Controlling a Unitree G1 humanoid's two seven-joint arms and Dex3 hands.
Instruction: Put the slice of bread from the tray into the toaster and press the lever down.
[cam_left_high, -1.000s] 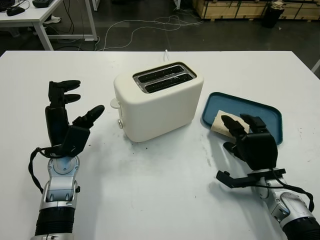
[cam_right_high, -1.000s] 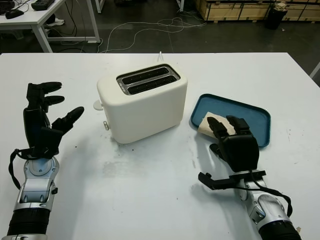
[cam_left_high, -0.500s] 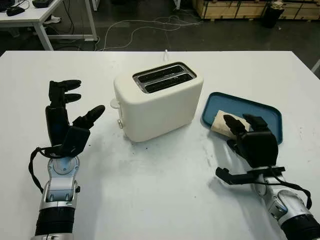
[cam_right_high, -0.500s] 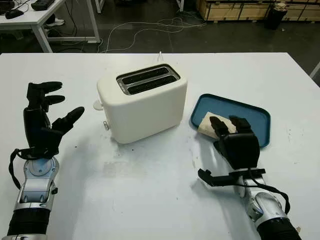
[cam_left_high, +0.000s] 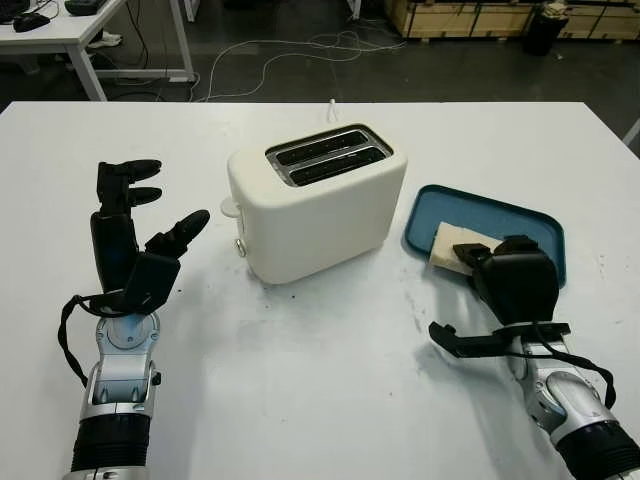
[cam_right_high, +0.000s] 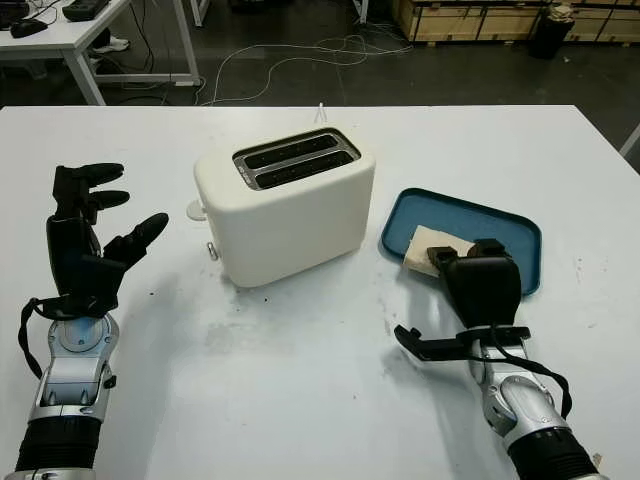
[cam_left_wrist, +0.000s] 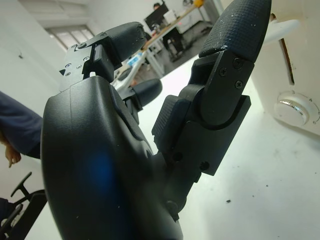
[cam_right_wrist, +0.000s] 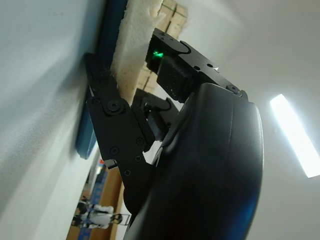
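Note:
A cream two-slot toaster (cam_left_high: 315, 200) stands mid-table, with its lever (cam_left_high: 231, 208) and a round knob (cam_left_high: 241, 247) on the end facing my left hand. To its right, a blue tray (cam_left_high: 525, 218) holds the slice of bread (cam_left_high: 450, 245) at its near left corner. My right hand (cam_left_high: 480, 260) is down at that corner, fingers curled onto the slice. In the right wrist view the bread (cam_right_wrist: 137, 40) sits between the thumb and fingers (cam_right_wrist: 170, 55), still low in the tray (cam_right_wrist: 87, 130). My left hand (cam_left_high: 140, 225) is raised and open, left of the toaster.
A white power cord (cam_left_high: 330, 105) runs off the far table edge behind the toaster. Beyond the table are another white desk (cam_left_high: 70, 30) at back left and wooden crates (cam_left_high: 470, 15) at back right. A person's blue sleeve (cam_left_wrist: 12, 132) is in the left wrist view.
My right hand has pushed forward and dropped onto the tray corner, and its fingers have curled from stretched over the bread to closing on it. The left hand has stayed still.

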